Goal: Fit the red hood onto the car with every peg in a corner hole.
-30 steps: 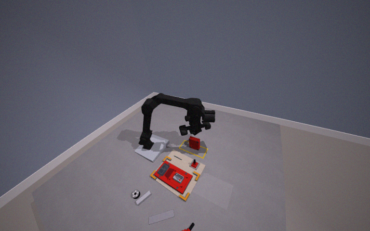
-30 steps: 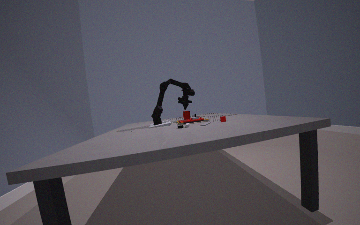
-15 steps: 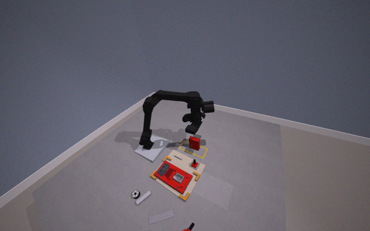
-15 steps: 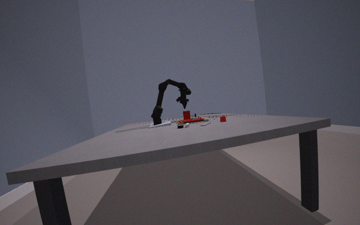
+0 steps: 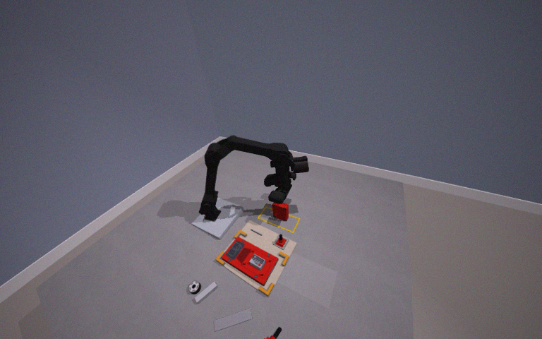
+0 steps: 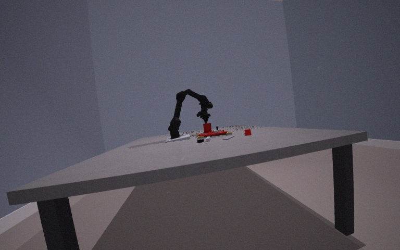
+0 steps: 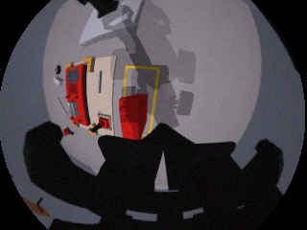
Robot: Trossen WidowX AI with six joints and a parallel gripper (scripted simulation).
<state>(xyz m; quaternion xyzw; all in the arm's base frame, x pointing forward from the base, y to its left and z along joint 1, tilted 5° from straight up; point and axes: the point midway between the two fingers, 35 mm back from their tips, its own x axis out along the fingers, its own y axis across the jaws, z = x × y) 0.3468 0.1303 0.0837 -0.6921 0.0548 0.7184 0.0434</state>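
The red hood point(image 5: 281, 212) point(image 6: 207, 127) point(image 7: 133, 115) stands upright on an edge, inside the yellow outline point(image 5: 296, 224) point(image 7: 142, 67). Its corner holes cannot be made out. My gripper point(image 6: 206, 122) point(image 7: 161, 126) is shut with nothing between its fingers. It points down close above the hood; whether the tips touch it is unclear. The red chassis point(image 5: 248, 267) point(image 6: 210, 134) point(image 7: 82, 91) lies in the jig point(image 5: 265, 235) point(image 7: 106, 86) with orange corner brackets. The grey engine block point(image 5: 257, 261) sits on its deck. Small dark pegs show around the engine.
A red piece with a black stick point(image 5: 280, 241) point(image 7: 104, 123) stands on the jig board's corner nearest the hood. A wheel point(image 5: 194, 287), a white bar point(image 5: 205, 292) and a flat grey strip point(image 5: 232, 319) lie beyond the chassis. The arm stands on a pale base plate point(image 5: 215, 228).
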